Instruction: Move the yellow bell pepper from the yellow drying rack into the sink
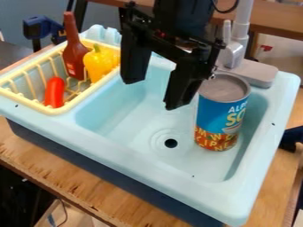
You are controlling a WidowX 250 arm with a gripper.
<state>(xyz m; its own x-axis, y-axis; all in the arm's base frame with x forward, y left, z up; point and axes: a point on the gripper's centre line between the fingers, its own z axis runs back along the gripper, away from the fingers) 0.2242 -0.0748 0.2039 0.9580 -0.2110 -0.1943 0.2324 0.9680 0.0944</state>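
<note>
Soup can [220, 113] is standing upright in the basin of the light-blue toy sink [133, 153], just right of the drain hole [171, 143] as I am seeing it. Blue wrapping is covering its upper part, red with yellow lettering its lower part; the flat grey top is facing up. Black gripper [153, 94] is hanging over the basin from the top edge, its two fingers spreading well apart and pointing down, with nothing sitting between them. Finger nearer the can is overlapping the rim's left side from where I am standing; whether they are touching, I cannot tell.

Grey faucet [244, 66] is rising behind the can at the sink's back edge. Over on the left, a pale-yellow dish rack [71, 105] is holding three things: a brown bottle [75, 55] standing with its neck up, a yellow pepper [99, 64] resting beside it, and a red elongated piece [54, 92] lying nearer the front. Sink's dark-blue base [106, 170] is resting on a wooden desk [56, 164]. Blue tool [38, 27] is showing beyond the rack, partly hidden by the bottle.
</note>
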